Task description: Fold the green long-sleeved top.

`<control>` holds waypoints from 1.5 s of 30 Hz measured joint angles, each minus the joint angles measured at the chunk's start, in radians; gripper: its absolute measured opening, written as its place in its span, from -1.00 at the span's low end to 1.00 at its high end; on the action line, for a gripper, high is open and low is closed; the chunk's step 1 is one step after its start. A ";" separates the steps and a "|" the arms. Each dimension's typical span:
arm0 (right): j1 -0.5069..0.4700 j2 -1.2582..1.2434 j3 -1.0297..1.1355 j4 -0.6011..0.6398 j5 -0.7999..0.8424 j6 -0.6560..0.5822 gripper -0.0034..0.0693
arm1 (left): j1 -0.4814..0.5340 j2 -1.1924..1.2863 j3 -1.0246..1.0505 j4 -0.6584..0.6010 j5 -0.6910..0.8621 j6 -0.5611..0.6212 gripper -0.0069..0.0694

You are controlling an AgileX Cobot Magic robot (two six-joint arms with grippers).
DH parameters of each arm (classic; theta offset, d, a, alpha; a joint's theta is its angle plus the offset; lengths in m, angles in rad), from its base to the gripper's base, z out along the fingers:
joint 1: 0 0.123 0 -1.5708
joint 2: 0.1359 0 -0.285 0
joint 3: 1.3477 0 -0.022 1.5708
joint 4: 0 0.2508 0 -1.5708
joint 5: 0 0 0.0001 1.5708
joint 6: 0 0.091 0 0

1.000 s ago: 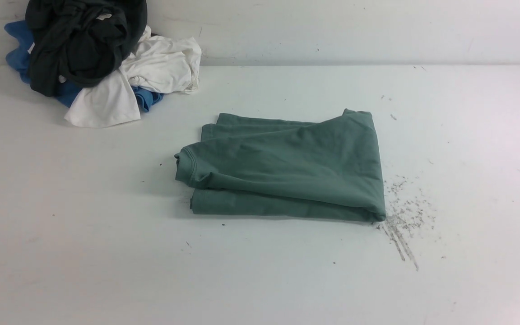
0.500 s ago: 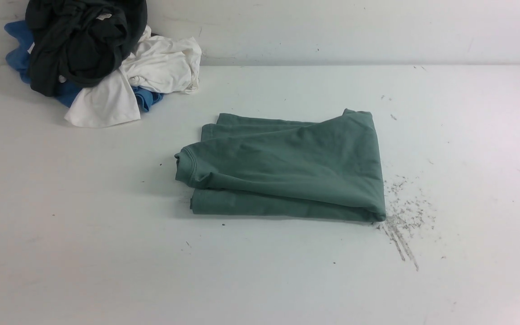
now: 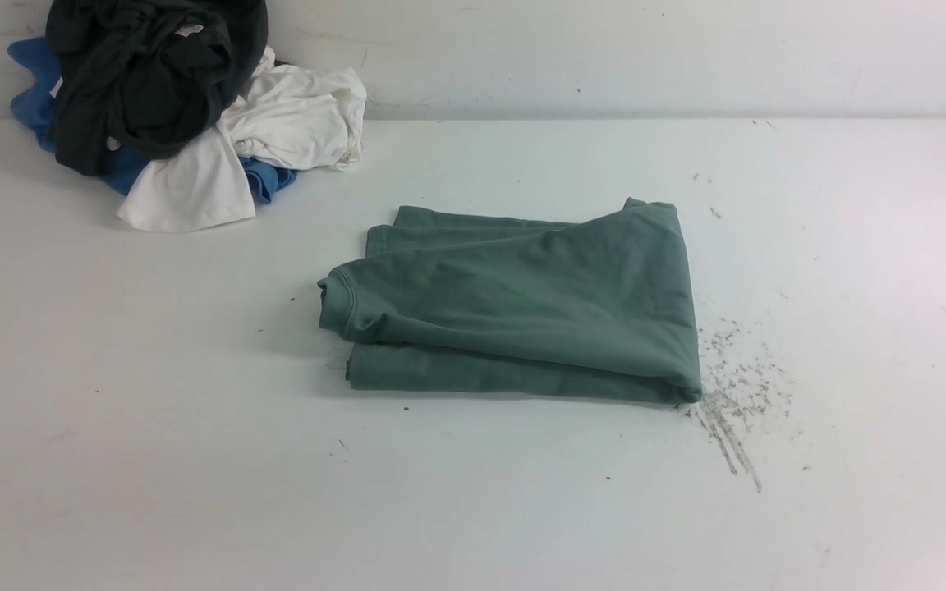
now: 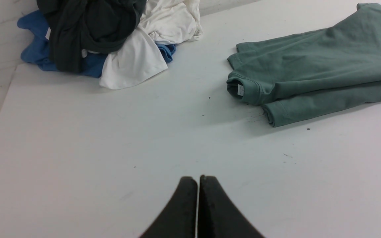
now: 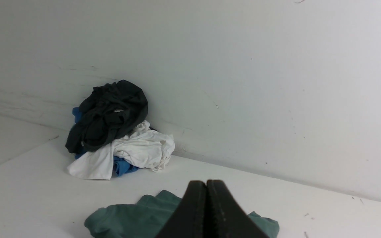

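Already folded into a compact rectangle, the green top (image 3: 514, 308) lies near the middle of the white surface (image 3: 153, 460), with its ribbed collar at the left edge and a thicker fold along the near side. Neither arm shows in the front view. Each wrist view shows its own fingers pressed together and holding nothing: the left fingers (image 4: 197, 181) hang over bare surface, well apart from the top's collar, and the right fingers (image 5: 207, 185) are held high, short of the top's near side, clear of the cloth.

A heap of other clothes, one dark (image 3: 153, 74), one white (image 3: 276, 131) and one blue (image 3: 29, 90), sits in the far left corner, well apart from the top. Grey scuff marks (image 3: 727, 410) lie just beside the top's near right corner.

The fold looks finished, or nearly so. To do this step well, the arms would best keep clear of the cloth so no layer is dragged; any last tidying should press the slightly raised upper layer flat without shifting the stack.
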 joint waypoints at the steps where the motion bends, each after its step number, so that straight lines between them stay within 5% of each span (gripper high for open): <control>1: 0.000 -0.018 0.037 -0.019 -0.027 0.001 -0.94 | 0.000 0.000 0.000 0.000 0.000 0.000 -0.84; 5: -0.024 -0.098 0.200 -0.132 -0.125 0.069 -0.94 | 0.000 0.000 0.000 0.000 0.000 0.000 -0.84; 11: -0.210 -0.272 0.469 -0.287 -0.184 0.341 -0.94 | 0.000 0.000 0.000 0.000 0.000 0.000 -0.84; 16: -0.302 -0.397 0.611 -0.350 -0.142 0.453 -0.94 | 0.000 0.000 0.000 0.000 0.000 0.000 -0.84; 45: -0.308 -0.432 0.704 -0.358 -0.066 0.465 -0.94 | 0.000 0.000 0.000 0.000 0.000 0.000 -0.84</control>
